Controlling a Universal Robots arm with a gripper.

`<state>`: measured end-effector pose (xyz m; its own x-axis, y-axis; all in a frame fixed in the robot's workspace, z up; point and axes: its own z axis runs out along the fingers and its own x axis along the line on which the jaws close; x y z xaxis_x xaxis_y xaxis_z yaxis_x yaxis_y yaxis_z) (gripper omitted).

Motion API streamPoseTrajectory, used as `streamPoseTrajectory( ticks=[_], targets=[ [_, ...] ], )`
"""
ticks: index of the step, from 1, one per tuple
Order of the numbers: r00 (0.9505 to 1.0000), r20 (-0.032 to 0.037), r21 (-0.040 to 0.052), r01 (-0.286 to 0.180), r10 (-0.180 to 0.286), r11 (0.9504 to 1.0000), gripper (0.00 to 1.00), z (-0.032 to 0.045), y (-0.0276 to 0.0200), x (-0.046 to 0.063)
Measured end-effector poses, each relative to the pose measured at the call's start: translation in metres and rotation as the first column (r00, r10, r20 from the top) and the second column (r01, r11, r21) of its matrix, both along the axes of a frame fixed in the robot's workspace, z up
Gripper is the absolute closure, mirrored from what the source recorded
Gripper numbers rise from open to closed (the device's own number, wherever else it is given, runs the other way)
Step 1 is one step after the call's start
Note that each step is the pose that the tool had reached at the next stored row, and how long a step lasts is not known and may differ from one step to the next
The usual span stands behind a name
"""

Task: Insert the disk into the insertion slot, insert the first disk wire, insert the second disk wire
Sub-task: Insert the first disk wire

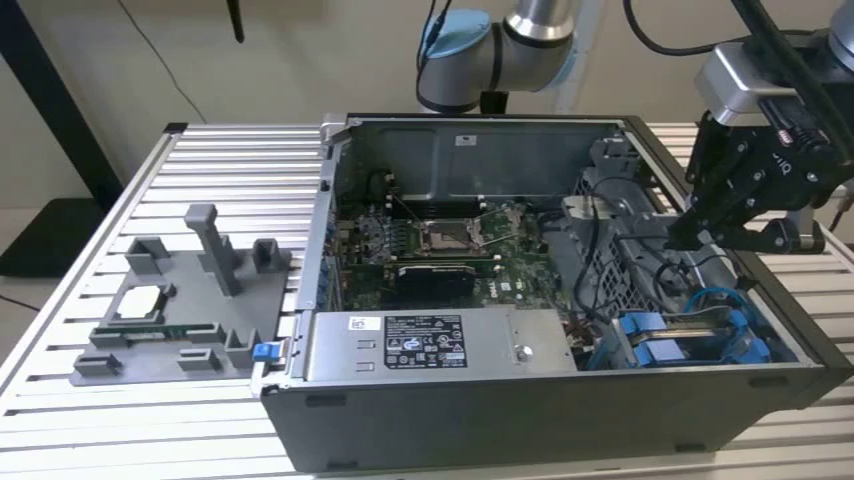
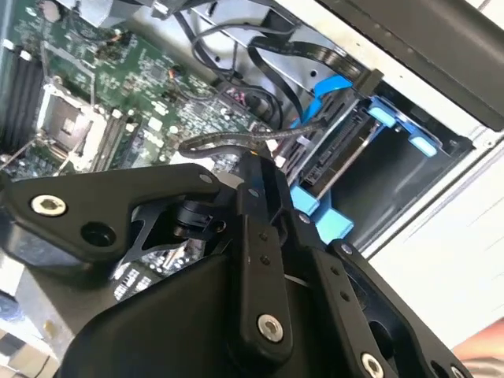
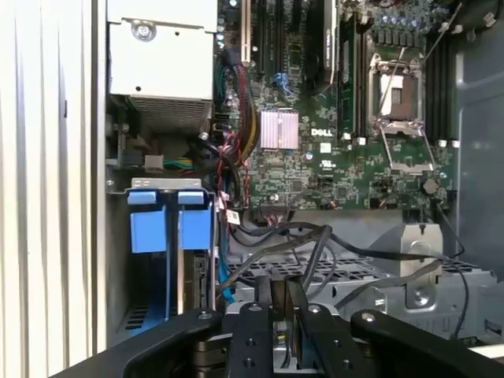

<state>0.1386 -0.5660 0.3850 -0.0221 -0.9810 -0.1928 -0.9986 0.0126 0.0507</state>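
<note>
Gripper (image 1: 683, 238) of black jointed metal, studded with bolts, hangs over the open case (image 1: 534, 420) at the end on the exterior view's right. Its fingers (image 3: 264, 295) are drawn close, with only a thin gap between them; whether a wire is pinched there cannot be told.

One disk (image 2: 339, 150), a flat grey slab edged in bright blue plastic, sits in the slot (image 2: 402, 179), a boxy grey metal bay in that same corner of the case. In the second wrist view the disk lies just past the gripper's tip, near it but apart. A dark braided wire (image 2: 224, 142) runs across right at the tip, and one flat blue wire (image 2: 331, 85) curves down to the disk's end.

Two square blue tabs (image 3: 147, 224) stand side by side at the slot's mouth in the first wrist view.

Deeper in the case lies one green board (image 3: 315, 169), densely studded, with one square metal socket (image 3: 398, 90). One grey box (image 1: 441, 345) with a white label fills the case's near side.

The case rests on a ribbed aluminium table (image 1: 147, 425). Beside the case, on the exterior view's left, stands one grey moulded fixture (image 1: 187, 300).
</note>
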Motion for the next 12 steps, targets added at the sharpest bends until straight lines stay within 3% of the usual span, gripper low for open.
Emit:
streamPoseTrajectory(
  ticks=[4,8,9,12],
  targets=[
    [1.0000,0.0081,-0.0693,0.000,0.000,0.9976,1.00,-0.0002,0.0000,-0.0001],
    [0.9998,0.0222,-0.1180,0.002,0.001,0.9930,1.00,-0.0008,0.0000,0.0000],
    [0.9997,0.0240,-0.1266,0.002,0.001,0.9920,1.00,-0.0012,0.0000,0.0001],
    [0.9997,0.0243,-0.1293,0.002,0.001,0.9916,1.00,-0.0015,0.0000,0.0000]
  ],
)
